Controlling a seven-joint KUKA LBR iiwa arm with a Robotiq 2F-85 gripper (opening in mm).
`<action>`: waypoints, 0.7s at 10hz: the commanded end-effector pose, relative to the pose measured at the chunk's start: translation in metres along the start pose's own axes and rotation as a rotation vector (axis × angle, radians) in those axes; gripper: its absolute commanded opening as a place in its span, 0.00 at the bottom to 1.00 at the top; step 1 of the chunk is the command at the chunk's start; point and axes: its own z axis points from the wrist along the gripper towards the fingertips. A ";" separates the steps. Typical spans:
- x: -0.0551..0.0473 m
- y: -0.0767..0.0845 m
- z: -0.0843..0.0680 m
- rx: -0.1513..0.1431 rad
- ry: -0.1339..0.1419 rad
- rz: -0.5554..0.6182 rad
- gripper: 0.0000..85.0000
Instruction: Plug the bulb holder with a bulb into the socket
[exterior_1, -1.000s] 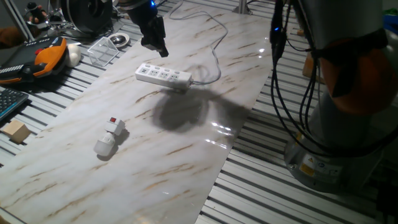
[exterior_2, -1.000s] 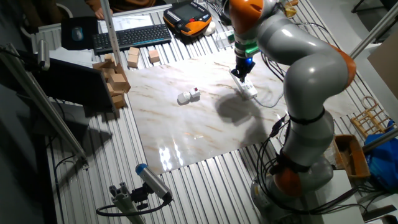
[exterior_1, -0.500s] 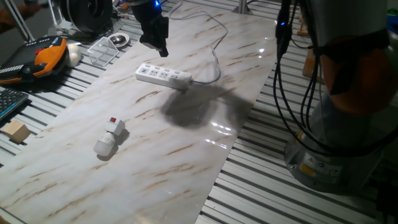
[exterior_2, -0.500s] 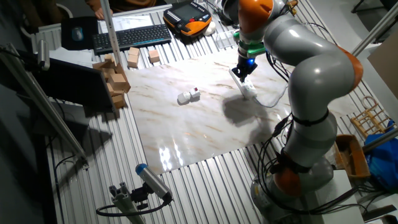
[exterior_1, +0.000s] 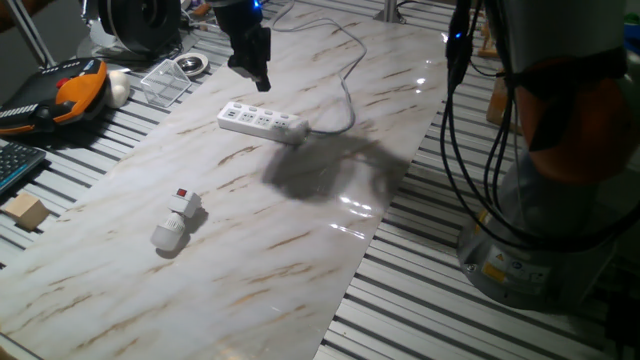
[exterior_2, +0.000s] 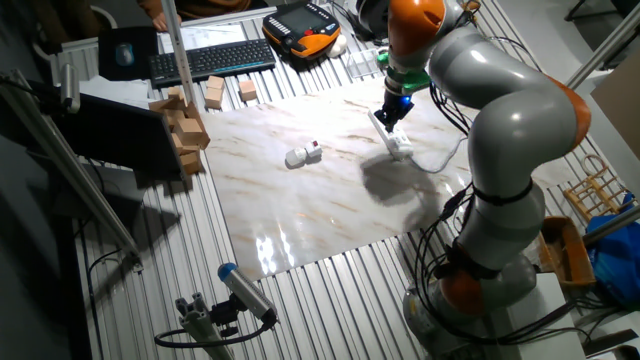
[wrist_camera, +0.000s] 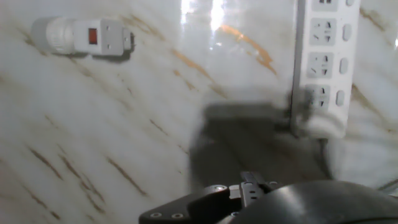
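Note:
The white bulb holder (exterior_1: 184, 207) with a red switch lies on its side on the marble board, its frosted bulb (exterior_1: 166, 236) pointing toward the front left. The socket (exterior_1: 262, 121), a white power strip, lies further back with its cable (exterior_1: 346, 88) running away. My gripper (exterior_1: 258, 76) hangs above the board just behind the strip's left end and holds nothing; its fingers are too dark to read. In the other fixed view the gripper (exterior_2: 390, 112) is over the strip (exterior_2: 393, 139), well away from the holder (exterior_2: 303, 155). The hand view shows the holder (wrist_camera: 99, 36), bulb (wrist_camera: 50, 32) and strip (wrist_camera: 323, 62).
An orange-and-black pendant (exterior_1: 62, 95), a white ball (exterior_1: 119, 88), a clear plastic box (exterior_1: 165, 80), a keyboard (exterior_1: 15, 165) and a wooden block (exterior_1: 25, 212) lie off the board's left edge. The robot base (exterior_1: 560, 210) stands at the right. Wooden blocks (exterior_2: 185, 125) are stacked beside the board.
The gripper has turned slightly above the strip's end, and the arm's shadow has slid right. The holder and the strip have not moved.

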 end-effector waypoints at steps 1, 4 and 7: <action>0.000 0.000 0.000 -0.053 -0.009 -0.027 0.00; -0.003 0.002 -0.001 -0.069 0.007 0.082 0.00; -0.041 0.043 -0.015 -0.074 0.021 0.340 0.00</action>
